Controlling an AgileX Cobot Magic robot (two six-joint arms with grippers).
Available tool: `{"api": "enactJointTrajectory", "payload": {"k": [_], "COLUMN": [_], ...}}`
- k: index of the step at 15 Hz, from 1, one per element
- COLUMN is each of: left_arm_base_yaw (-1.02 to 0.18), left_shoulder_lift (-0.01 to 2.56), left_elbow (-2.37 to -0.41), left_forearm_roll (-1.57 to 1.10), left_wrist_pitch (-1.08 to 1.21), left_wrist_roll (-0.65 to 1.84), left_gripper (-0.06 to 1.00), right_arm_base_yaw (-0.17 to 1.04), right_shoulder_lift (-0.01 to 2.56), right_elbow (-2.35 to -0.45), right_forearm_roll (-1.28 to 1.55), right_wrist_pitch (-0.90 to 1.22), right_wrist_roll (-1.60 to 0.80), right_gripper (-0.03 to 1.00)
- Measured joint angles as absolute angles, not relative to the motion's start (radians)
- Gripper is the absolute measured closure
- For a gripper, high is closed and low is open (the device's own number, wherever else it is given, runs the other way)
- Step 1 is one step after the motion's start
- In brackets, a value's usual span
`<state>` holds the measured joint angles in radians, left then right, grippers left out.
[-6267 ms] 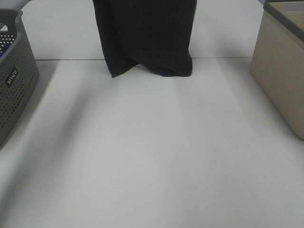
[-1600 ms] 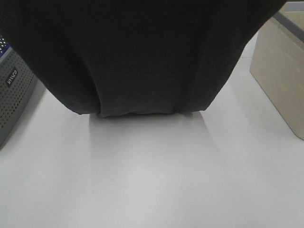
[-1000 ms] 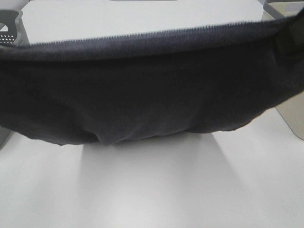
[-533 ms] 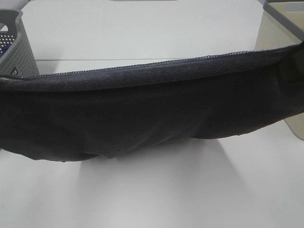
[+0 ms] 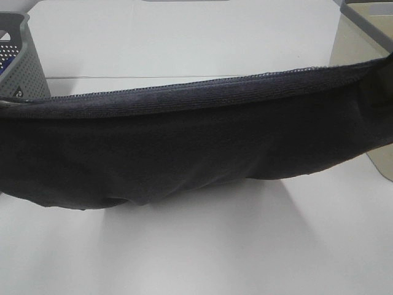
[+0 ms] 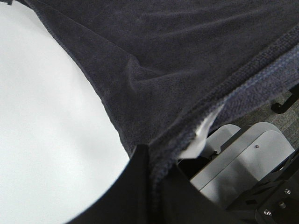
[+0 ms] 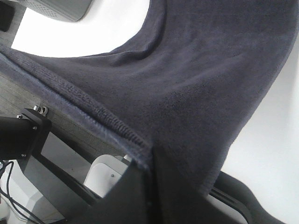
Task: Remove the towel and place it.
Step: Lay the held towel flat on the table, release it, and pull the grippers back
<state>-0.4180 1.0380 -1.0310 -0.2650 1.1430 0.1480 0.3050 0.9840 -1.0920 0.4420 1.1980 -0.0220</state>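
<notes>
The dark charcoal-navy towel (image 5: pixel 184 147) is stretched across the whole exterior view, held up above the white table (image 5: pixel 202 252) and sagging in the middle. Its hemmed top edge runs from left to right. Both grippers are out of the exterior view. In the left wrist view my left gripper (image 6: pixel 154 168) is shut on the towel's hem (image 6: pixel 196 126), beside a small white tag (image 6: pixel 201 137). In the right wrist view my right gripper (image 7: pixel 149 161) is shut on the other end of the towel (image 7: pixel 196 79).
A grey perforated laundry basket (image 5: pixel 21 67) stands at the far left. A beige bin with a grey lid (image 5: pixel 362 43) stands at the far right. A seam (image 5: pixel 141 77) crosses the table behind the towel.
The towel hung far back as a narrow drape, then came forward and spread wide. Over the last second its top edge lowered; since half a second ago it has hardly moved.
</notes>
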Motion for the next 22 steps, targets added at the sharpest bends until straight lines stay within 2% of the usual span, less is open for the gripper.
{"api": "enactJointTrajectory", "payload": {"k": [12,18,22], "left_arm_base_yaw": [-0.414,-0.414,-0.414], "left_shoulder_lift": [0.906,0.766,0.733], "left_elbow": [-0.96,-1.033,-0.904], "left_forearm_roll": [-0.318,-0.384,-0.456], "left_wrist_pitch": [1.145,1.149,1.149], "left_wrist_roll": [0.147,0.072,0.072], "left_gripper": [0.94,0.94,0.94], "right_arm_base_yaw": [0.305,0.302,0.302], "right_shoulder_lift": [0.898,0.823,0.721], "right_elbow": [-1.034,-1.113,-0.972], "right_forearm_roll": [0.502,0.479,0.479], "right_wrist_pitch": [1.201,1.204,1.204], "right_wrist_roll": [-0.01,-0.033,-0.021], "right_gripper": [0.95,0.95,0.95]}}
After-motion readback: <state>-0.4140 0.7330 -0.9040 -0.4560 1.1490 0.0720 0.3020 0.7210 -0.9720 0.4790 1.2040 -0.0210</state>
